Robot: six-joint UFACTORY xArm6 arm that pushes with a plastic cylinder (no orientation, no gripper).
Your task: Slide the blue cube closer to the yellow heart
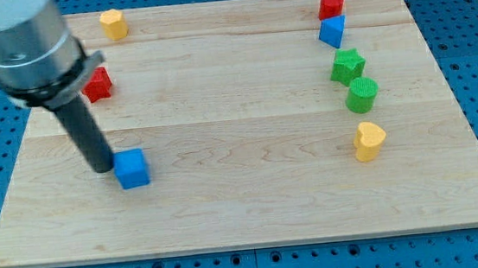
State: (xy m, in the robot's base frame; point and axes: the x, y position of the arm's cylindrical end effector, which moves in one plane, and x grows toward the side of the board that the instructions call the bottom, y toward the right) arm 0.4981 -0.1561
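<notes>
Blue cube (132,168) sits slightly skewed, touching my tip (103,168).

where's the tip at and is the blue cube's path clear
My tip against blue cube, its left side. Yellow heart far right. Nothing between them.

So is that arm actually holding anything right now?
Nothing is held. My tip sits against the blue cube on its side toward the view's left; it can only push.

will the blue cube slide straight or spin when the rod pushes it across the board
The blue cube sits flat, so it likely slides rather than tips or rolls. My tip touches its left side, apparently off-centre, so it may twist. The wooden board looks smooth.
</notes>
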